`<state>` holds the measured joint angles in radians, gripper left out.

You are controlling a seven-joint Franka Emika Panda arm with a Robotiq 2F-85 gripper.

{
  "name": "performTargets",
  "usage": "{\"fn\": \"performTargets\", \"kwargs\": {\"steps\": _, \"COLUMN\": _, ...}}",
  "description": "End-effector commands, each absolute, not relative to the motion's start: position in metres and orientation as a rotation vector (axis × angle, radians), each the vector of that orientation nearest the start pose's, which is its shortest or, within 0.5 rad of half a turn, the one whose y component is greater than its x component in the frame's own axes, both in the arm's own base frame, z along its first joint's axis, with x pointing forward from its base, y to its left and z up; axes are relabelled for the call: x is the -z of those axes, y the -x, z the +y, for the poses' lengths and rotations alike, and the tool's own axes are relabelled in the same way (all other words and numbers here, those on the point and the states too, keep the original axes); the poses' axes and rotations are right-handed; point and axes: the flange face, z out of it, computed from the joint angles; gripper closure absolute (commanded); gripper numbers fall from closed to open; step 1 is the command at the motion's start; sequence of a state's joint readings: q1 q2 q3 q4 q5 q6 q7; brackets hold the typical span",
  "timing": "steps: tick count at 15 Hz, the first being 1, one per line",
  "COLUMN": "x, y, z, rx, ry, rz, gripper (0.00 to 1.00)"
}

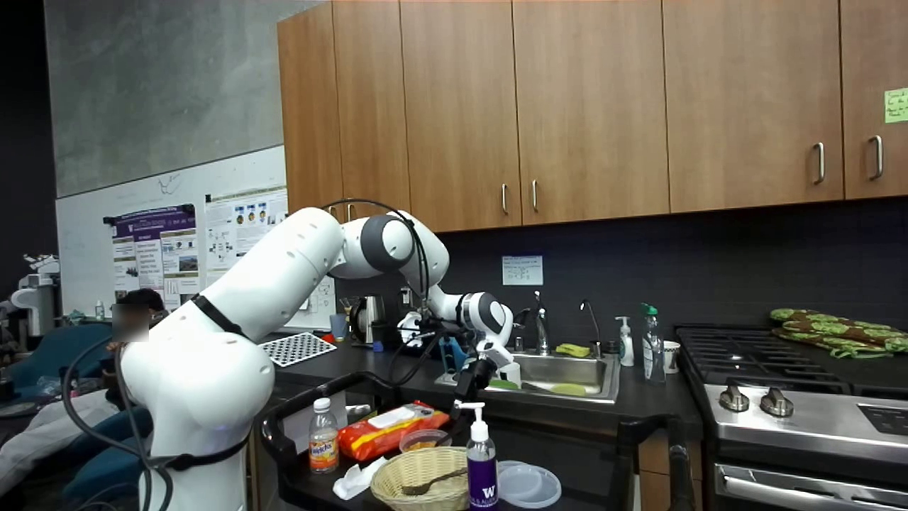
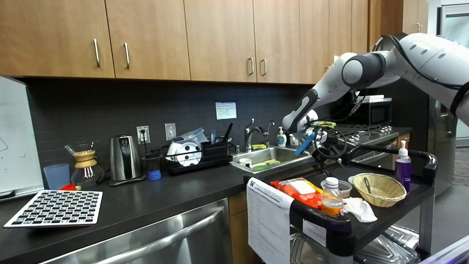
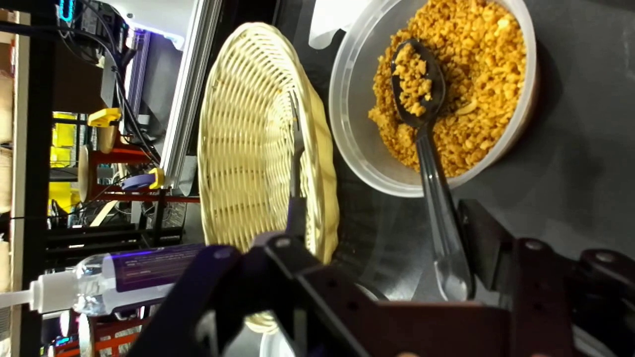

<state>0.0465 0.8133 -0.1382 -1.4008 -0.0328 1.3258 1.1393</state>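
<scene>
Above cart [image 3: 590,148], end effector [image 3: 384,218] gaping, empty; glossy spoon [image 3: 435,183] in round tub [image 3: 356,104] of coarse crumbs [image 3: 476,84].

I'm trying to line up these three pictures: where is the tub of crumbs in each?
In an exterior view: the tub is near the bottom, just left of centre, behind the wicker basket.
In an exterior view: the tub is lower right, left of the wicker basket, partly behind a bottle.
In the wrist view: the tub is upper right, with a spoon dipped in.
Shared landmark: the wicker basket, near the tub.
</scene>
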Motion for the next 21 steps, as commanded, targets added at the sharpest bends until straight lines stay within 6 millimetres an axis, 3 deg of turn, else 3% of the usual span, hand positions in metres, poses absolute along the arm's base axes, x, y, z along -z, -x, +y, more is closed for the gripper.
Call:
{"fn": "performTargets", "kwargs": {"steps": 1, "x": -0.195, "y": -0.614, "z": -0.044, "rx": 0.92, "ry": -1.962, "rz": -1.417, "gripper": 0.56}}
{"fn": "performTargets", "kwargs": {"steps": 2, "x": -0.194, "y": -0.614, "z": -0.043, "rx": 0.921, "ry": -1.962, "rz": -1.415, "gripper": 0.64}}
{"fn": "performTargets", "kwargs": {"steps": 3, "x": -0.193, "y": -0.614, "z": -0.042, "rx": 0.923, "ry": -1.962, "rz": -1.413, "gripper": 0.63}}
{"fn": "performTargets", "kwargs": {"steps": 4, "x": -0.192, "y": -0.614, "z": -0.042, "rx": 0.925, "ry": -1.963, "rz": -1.411, "gripper": 0.38}}
{"fn": "performTargets", "kwargs": {"steps": 7, "x": -0.188, "y": -0.613, "z": -0.041, "rx": 0.939, "ry": -1.962, "rz": -1.409, "gripper": 0.3}}
{"fn": "performTargets", "kwargs": {"steps": 11, "x": -0.184, "y": -0.612, "z": -0.039, "rx": 0.967, "ry": -1.961, "rz": -1.423, "gripper": 0.04}}
{"fn": "performTargets", "kwargs": {"steps": 17, "x": -0.181, "y": -0.61, "z": -0.042, "rx": 1.0, "ry": -1.946, "rz": -1.453, "gripper": 0.0}}
{"fn": "performTargets", "kwargs": {"steps": 21, "x": -0.183, "y": -0.608, "z": -0.055, "rx": 1.009, "ry": -1.925, "rz": -1.484, "gripper": 0.0}}
